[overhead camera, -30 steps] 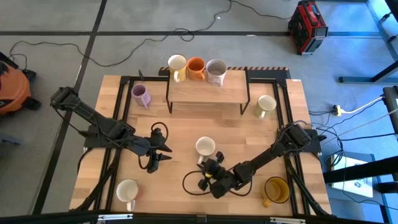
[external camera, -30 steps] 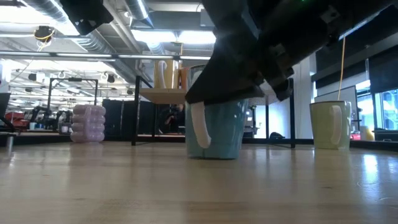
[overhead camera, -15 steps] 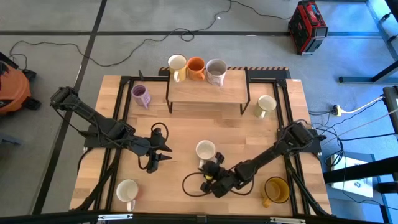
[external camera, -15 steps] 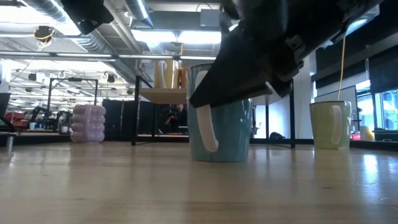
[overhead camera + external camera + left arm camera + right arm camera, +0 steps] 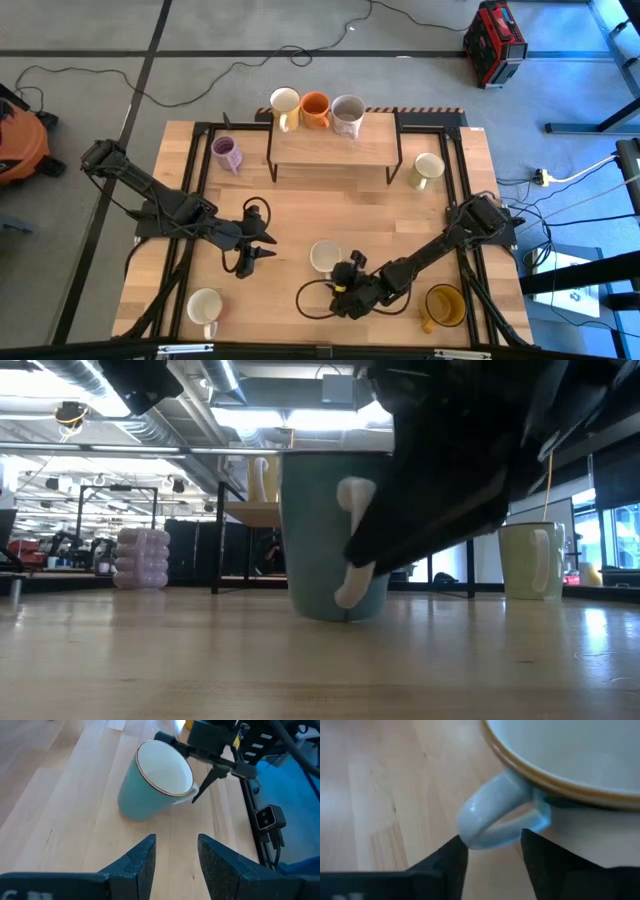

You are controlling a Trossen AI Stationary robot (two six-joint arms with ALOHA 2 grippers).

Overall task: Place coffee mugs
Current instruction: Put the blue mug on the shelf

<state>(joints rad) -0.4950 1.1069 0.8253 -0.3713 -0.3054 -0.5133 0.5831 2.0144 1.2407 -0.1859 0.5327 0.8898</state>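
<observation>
The pale mint-blue coffee mug (image 5: 322,257) stands upright on its base on the wooden table (image 5: 300,210), near the front middle. My right gripper (image 5: 492,849) is open at table height. Its fingertips stand on either side of the mug's handle (image 5: 492,815), on the mug's right side. My left gripper (image 5: 266,246) waits open, left of the mug and clear of it, pointing toward it (image 5: 155,780). Three more mugs, cream (image 5: 285,101), orange (image 5: 315,108) and grey-beige (image 5: 347,114), stand on the raised shelf (image 5: 335,150) at the back. My right gripper reaches slanting down from the table's right side, with the handle's outer bend (image 5: 475,822) just ahead of the gap between its open fingers. Whether either finger touches the handle, I cannot tell. The mug rests on the table by its base (image 5: 338,610).
A lilac mug (image 5: 226,152) stands at the back left, and a pale cream one (image 5: 428,168) at the back right. Another cream mug (image 5: 205,305) is at the front left, and an amber one (image 5: 444,305) at the front right. A black frame runs along the table's sides.
My right gripper has drawn the mint-blue mug toward the table's near edge and slightly left, sliding it along the table. The mug has turned about, so its handle has swung round. The gripper has then opened and let go of the mug.
</observation>
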